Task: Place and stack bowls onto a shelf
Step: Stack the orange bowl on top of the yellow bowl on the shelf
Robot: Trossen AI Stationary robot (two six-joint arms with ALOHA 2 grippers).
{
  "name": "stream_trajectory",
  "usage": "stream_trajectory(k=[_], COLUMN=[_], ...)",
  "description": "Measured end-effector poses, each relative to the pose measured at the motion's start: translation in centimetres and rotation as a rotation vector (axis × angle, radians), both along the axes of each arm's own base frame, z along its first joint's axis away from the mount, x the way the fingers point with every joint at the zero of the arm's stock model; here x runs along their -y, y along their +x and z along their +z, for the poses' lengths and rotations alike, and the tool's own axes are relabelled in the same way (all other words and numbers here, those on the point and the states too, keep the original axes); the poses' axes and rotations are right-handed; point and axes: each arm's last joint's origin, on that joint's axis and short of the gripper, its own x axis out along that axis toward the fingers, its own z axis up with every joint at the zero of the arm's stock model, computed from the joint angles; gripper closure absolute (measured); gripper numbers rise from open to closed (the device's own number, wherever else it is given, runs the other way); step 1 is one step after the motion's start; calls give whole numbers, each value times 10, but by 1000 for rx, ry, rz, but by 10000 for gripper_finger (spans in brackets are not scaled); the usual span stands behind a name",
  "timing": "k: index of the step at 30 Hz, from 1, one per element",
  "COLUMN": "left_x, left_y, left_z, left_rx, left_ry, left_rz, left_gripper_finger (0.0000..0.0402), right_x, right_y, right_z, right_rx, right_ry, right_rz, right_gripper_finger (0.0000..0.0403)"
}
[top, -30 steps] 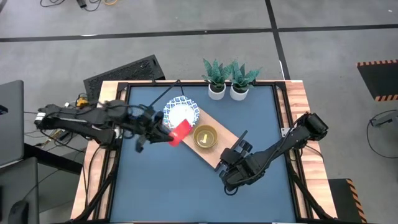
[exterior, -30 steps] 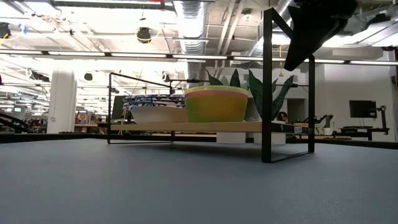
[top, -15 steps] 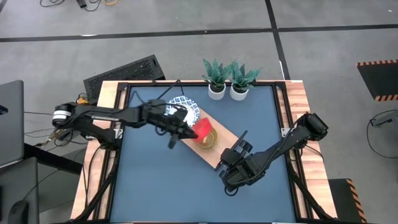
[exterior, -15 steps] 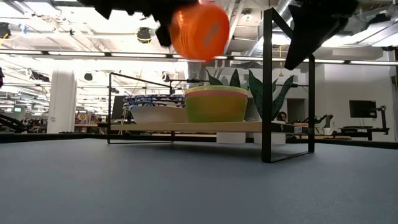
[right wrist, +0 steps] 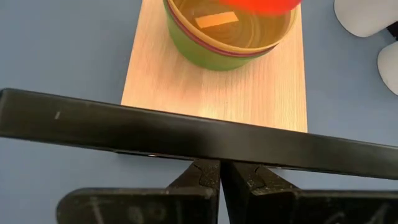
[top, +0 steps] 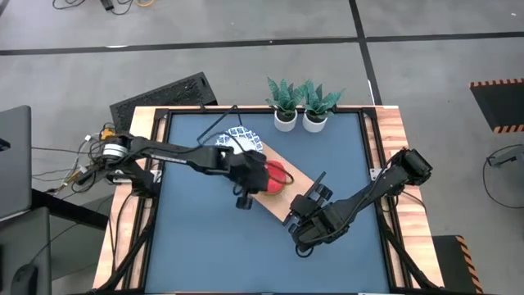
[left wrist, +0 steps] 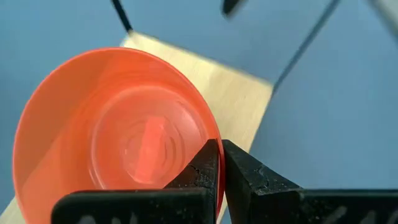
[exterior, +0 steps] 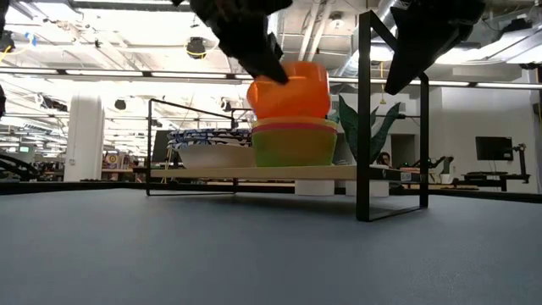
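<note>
A red bowl (top: 278, 175) (exterior: 290, 89) hangs mouth up right over the stack of green, purple and yellow bowls (exterior: 292, 144) (right wrist: 230, 37) on the light-wood shelf (right wrist: 211, 87). My left gripper (left wrist: 221, 155) (top: 262, 178) is shut on it. Whether its bottom touches the stack, I cannot tell. White bowls with blue rims (top: 233, 138) (exterior: 212, 151) sit stacked at the shelf's far-left end. My right gripper (right wrist: 221, 167) (top: 318, 193) is shut at the black wire frame (exterior: 364, 119) of the shelf's near-right end. My left gripper pinches the red bowl's rim (left wrist: 206, 127), one finger inside the bowl and one outside. The fingers come from the table's left, slanting down. The bowl is nearly upright, just above the stacked bowls. My right gripper is shut on the frame's top bar (right wrist: 186, 140), its fingers lying across the bar and slanting down from the near right. The shelf stands on the table.
Two white plant pots (top: 285, 120) (top: 315, 122) stand at the table's far edge behind the shelf. The shelf lies slantwise across the middle of the blue tabletop (top: 205, 238). Wooden rails border the table's left and right sides.
My left gripper has carried the red bowl from the table's left toward the shelf and down, over the stacked plastic bowls. Its wrist has rolled, so the bowl has turned from lying on its side to mouth up. My right gripper has kept still.
</note>
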Motion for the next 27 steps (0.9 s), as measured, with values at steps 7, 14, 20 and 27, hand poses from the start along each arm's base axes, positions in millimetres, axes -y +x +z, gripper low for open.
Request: stream_trajectory(k=[7,14,20,27], left_x=[9,7,9,10], left_y=[14,14,14,15], left_z=[-13,-13,-12,-12], left_rx=[-124,-129,-125,-107], left_ry=[127,199,181,208], left_rz=[-34,18,-9,-49], left_gripper_finger=[402,402,402,393], right_x=[0,0,0,0], right_y=[-1,-1,-1,-1], right_z=[0,0,0,0], right_rx=[-4,-5,-5,-5], right_ry=[-2,-2,-2,-2], right_rz=[-6,-7,-7,-7], right_gripper_finger=[372,372,372,372])
